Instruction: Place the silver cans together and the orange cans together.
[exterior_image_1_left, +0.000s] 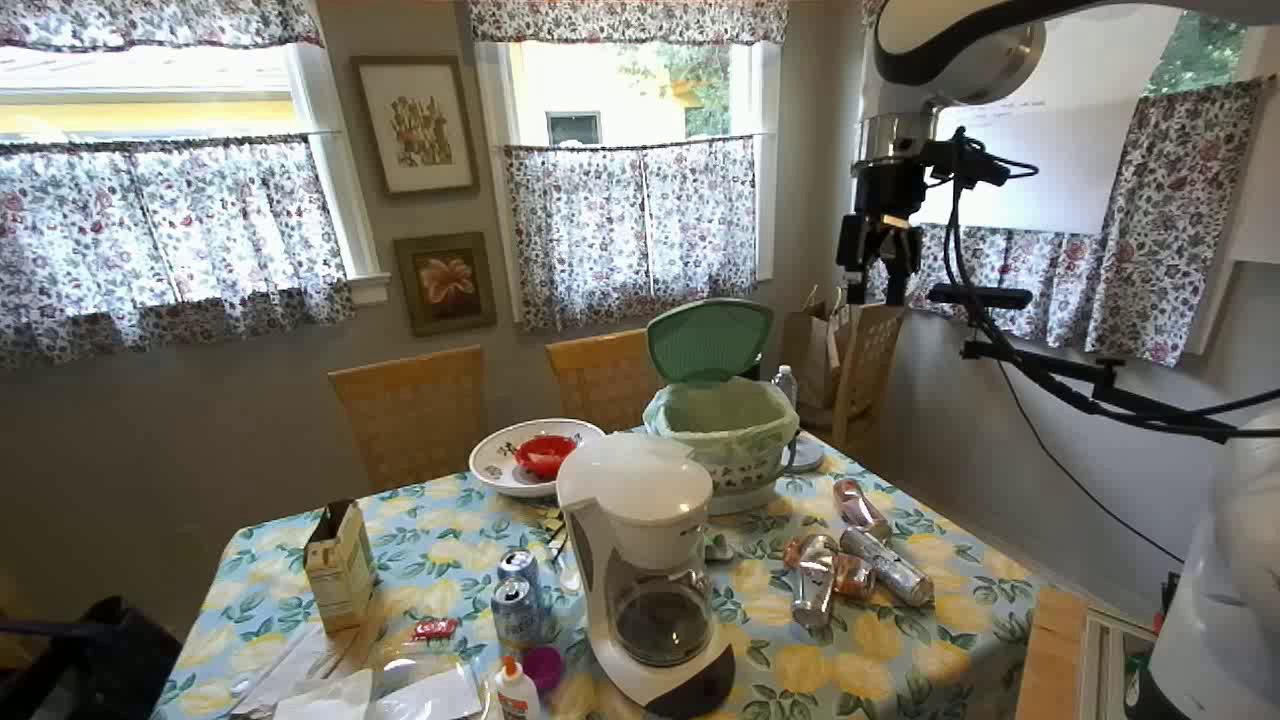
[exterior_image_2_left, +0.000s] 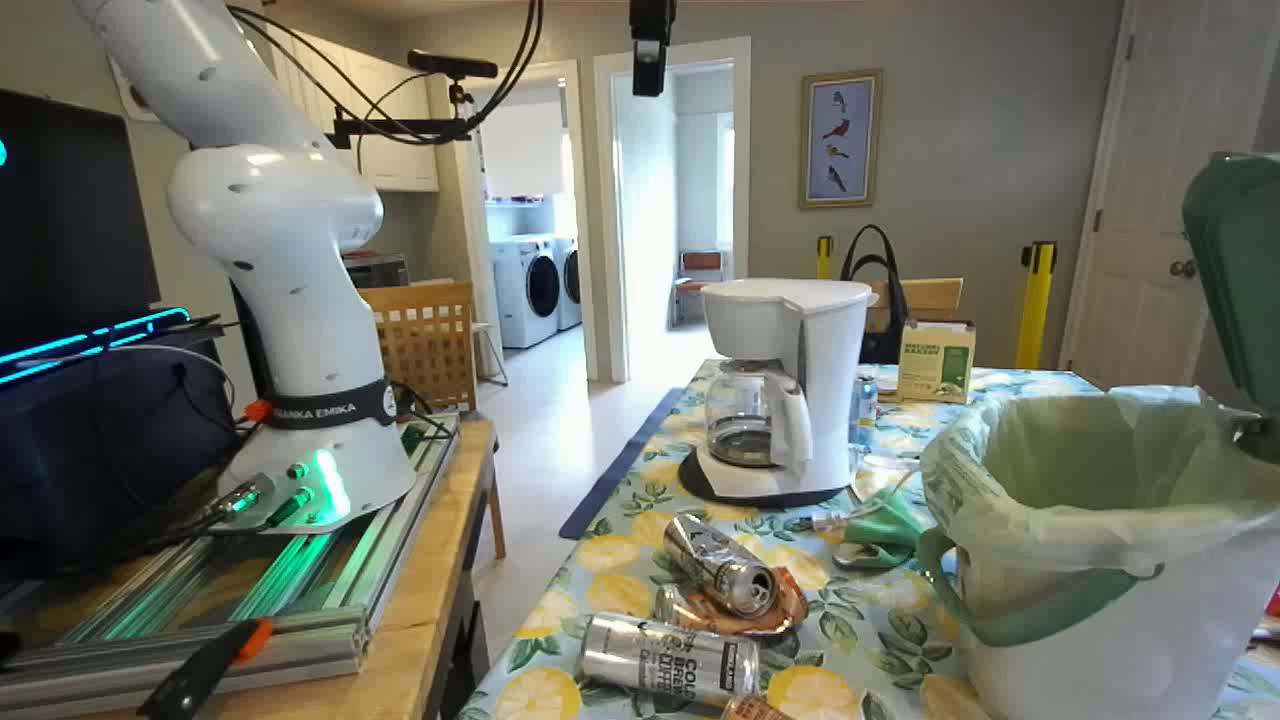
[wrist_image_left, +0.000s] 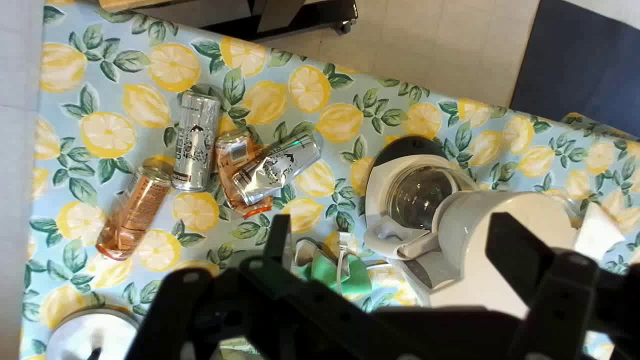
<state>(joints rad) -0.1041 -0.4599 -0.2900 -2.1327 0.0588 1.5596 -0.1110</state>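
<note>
Several cans lie on the lemon-print tablecloth. A silver can (wrist_image_left: 196, 142) lies on its side, also seen in both exterior views (exterior_image_1_left: 885, 565) (exterior_image_2_left: 665, 655). A dented silver can (wrist_image_left: 277, 169) (exterior_image_1_left: 814, 580) (exterior_image_2_left: 715, 560) rests tilted across a crushed orange can (wrist_image_left: 235, 160) (exterior_image_1_left: 853, 577) (exterior_image_2_left: 790, 600), partly hiding it. Another orange can (wrist_image_left: 135, 210) (exterior_image_1_left: 858, 505) lies at the other side of the first silver can; only its end (exterior_image_2_left: 752, 709) shows at the bottom of an exterior view. My gripper (wrist_image_left: 390, 232) (exterior_image_1_left: 876, 290) is open and empty, high above the table.
A white coffee maker (exterior_image_1_left: 640, 480) (exterior_image_2_left: 785, 300) stands beside the cans. A lined bin (exterior_image_1_left: 735, 460) (exterior_image_2_left: 1080, 600) with a green lid stands near them. Two blue cans (exterior_image_1_left: 517, 610), a carton (exterior_image_1_left: 338, 570), a glue bottle (exterior_image_1_left: 515, 690) and a bowl (exterior_image_1_left: 490, 462) are farther off.
</note>
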